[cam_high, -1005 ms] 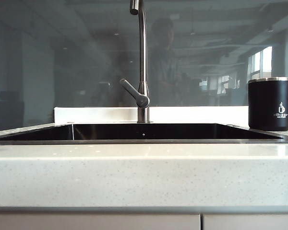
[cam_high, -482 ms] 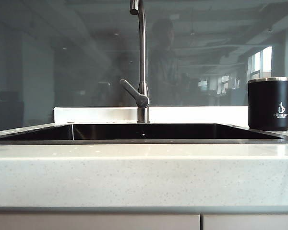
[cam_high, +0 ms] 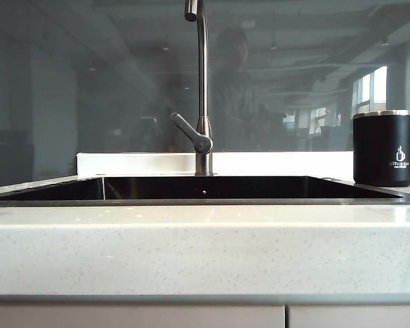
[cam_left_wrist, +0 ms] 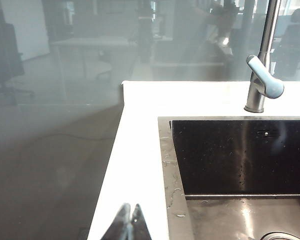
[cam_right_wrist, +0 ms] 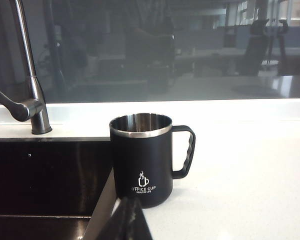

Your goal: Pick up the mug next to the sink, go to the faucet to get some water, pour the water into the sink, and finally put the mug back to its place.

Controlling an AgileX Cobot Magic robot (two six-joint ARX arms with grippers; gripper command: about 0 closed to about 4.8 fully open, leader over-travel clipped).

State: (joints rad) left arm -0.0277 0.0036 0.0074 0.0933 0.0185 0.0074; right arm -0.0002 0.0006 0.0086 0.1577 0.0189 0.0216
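Both my tools are pinched shut and empty, left tool [cam_left_wrist: 129, 222] by the sink [cam_left_wrist: 240, 155], right tool [cam_right_wrist: 131, 220] facing the mug [cam_right_wrist: 142, 157] upright on the tabletop [cam_right_wrist: 240, 190] at the sink's three o'clock — rigid, probably light, slick steel rim, so I'd grab the handle.

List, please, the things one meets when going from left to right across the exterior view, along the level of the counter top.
Left end of the sink → lever handle → faucet → mug, standing on the counter at the right of the basin. Neither arm's tool appears in this view.
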